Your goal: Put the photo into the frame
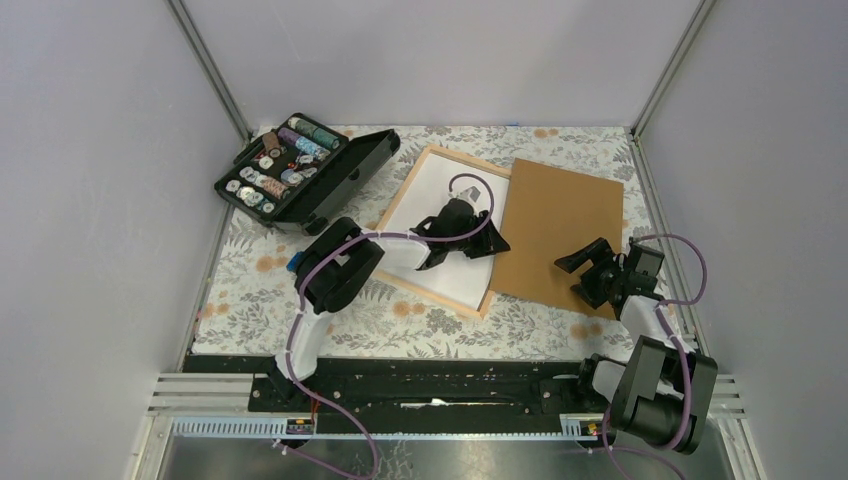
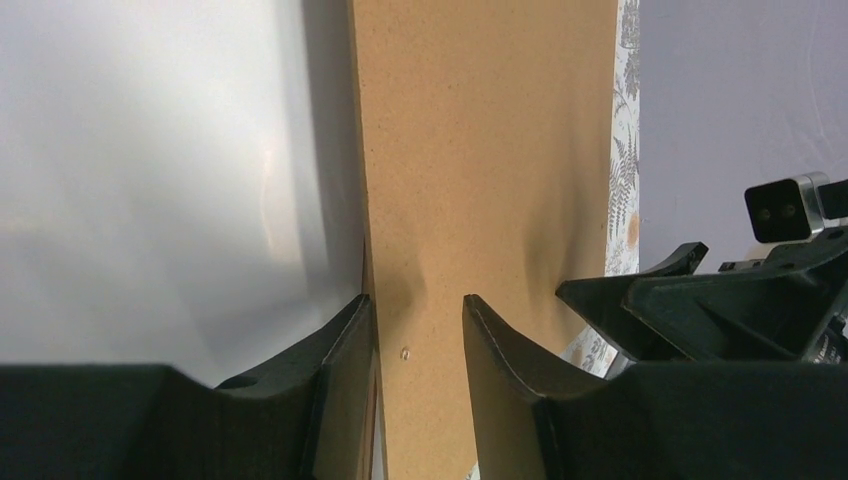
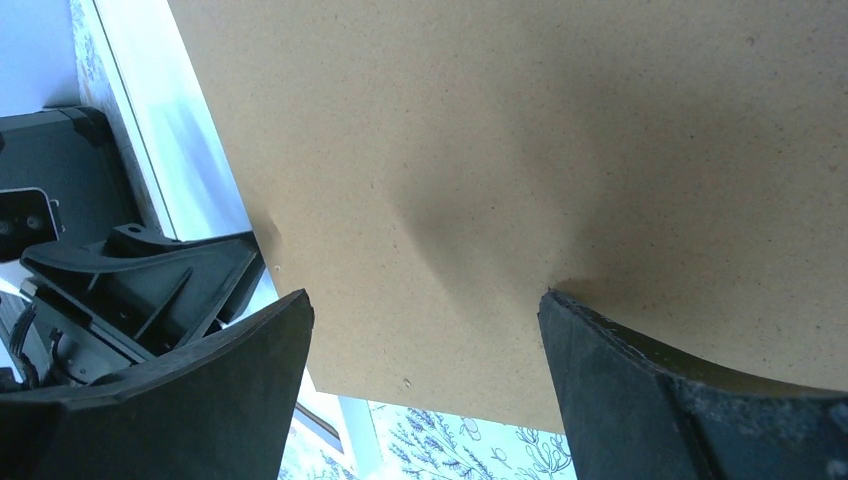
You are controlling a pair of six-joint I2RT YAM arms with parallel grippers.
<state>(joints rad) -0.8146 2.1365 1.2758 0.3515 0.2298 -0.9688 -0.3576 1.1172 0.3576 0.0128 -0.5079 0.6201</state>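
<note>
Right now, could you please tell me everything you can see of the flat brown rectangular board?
The flat brown rectangular board looks like matte, finely speckled fibreboard, plain and unmarked. It lies flat on the floral tablecloth, right of centre, its left edge meeting the pale wooden frame; whether it overlaps is unclear. The left tool straddles that edge, and the open right tool stands over its near right corner.

i find no writing i can read anywhere. the round spool ends [image 1: 262,180] in the black case [image 1: 345,175] are too small for me to make out any label. the brown board [image 1: 560,225] and the white sheet [image 1: 428,195] lying in the frame [image 1: 470,159] show no letters or numbers.
</note>
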